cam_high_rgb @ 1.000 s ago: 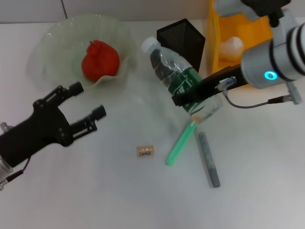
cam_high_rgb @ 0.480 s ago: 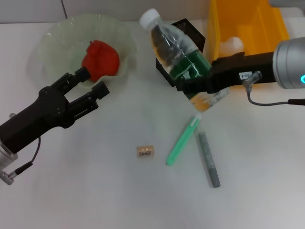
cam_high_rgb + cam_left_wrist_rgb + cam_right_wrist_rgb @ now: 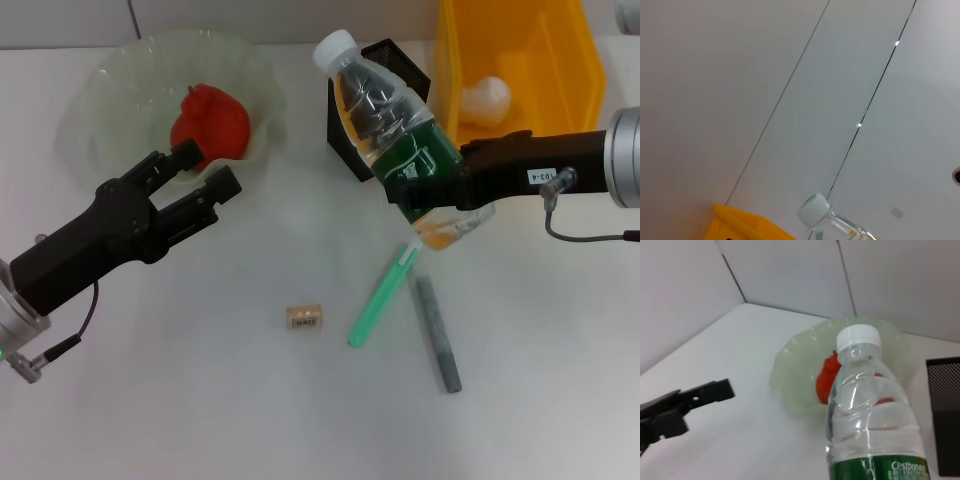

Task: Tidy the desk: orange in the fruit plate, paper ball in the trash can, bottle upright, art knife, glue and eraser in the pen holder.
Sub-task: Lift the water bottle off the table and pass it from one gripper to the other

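Fingers of the right gripper (image 3: 425, 190) grasp the tilted "Cestbon" bottle (image 3: 392, 130); left gripper (image 3: 200, 175) spread.

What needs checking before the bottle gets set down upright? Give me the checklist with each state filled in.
1. Right claw shut on the bottle: ok.
2. Bottle vertical: not ok, it leans with its cap toward the fruit plate.
3. Bottle's cap on: ok.
4. Landing spot free: not ok, the green pen-like item and grey stick lie just below the bottle.
5. Left claw out of the way: ok, open beside the orange.
6. Pen holder clearance: cannot tell, the bottle overlaps it.
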